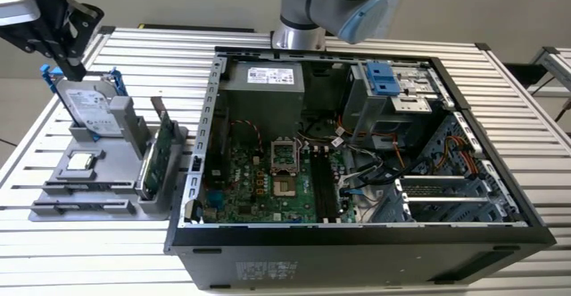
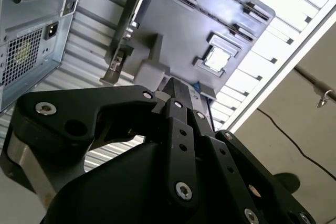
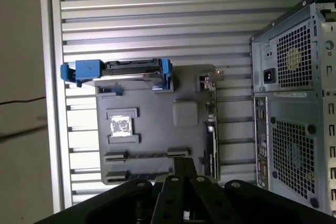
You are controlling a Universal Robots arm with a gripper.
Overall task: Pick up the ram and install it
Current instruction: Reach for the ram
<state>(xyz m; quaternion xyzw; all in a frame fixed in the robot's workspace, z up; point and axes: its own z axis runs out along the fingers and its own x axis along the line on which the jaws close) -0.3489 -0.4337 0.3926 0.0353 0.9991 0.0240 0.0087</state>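
The ram (image 1: 85, 188) lies on edge in a front slot of the grey fixture (image 1: 114, 176), a thin dark stick; in the first wrist view the ram (image 3: 147, 155) is a dark line just past my fingertips. A second similar stick sits in the slot beside it. My gripper (image 1: 77, 75) hangs shut and empty above the fixture's middle, in front of the hard drive (image 1: 89, 105). In the first wrist view the gripper (image 3: 182, 163) points down at the fixture (image 3: 157, 129) from well above. In the second wrist view the gripper (image 2: 181, 85) has its fingers together.
The fixture also holds a blue-bracketed hard drive (image 3: 126, 74), a processor chip (image 1: 80, 161) and a tall green card (image 1: 154, 159). The open computer case (image 1: 357, 242) stands at the exterior view's right, its black memory slots (image 1: 325, 189) on the motherboard. All rests on a ribbed metal table (image 1: 71, 256).
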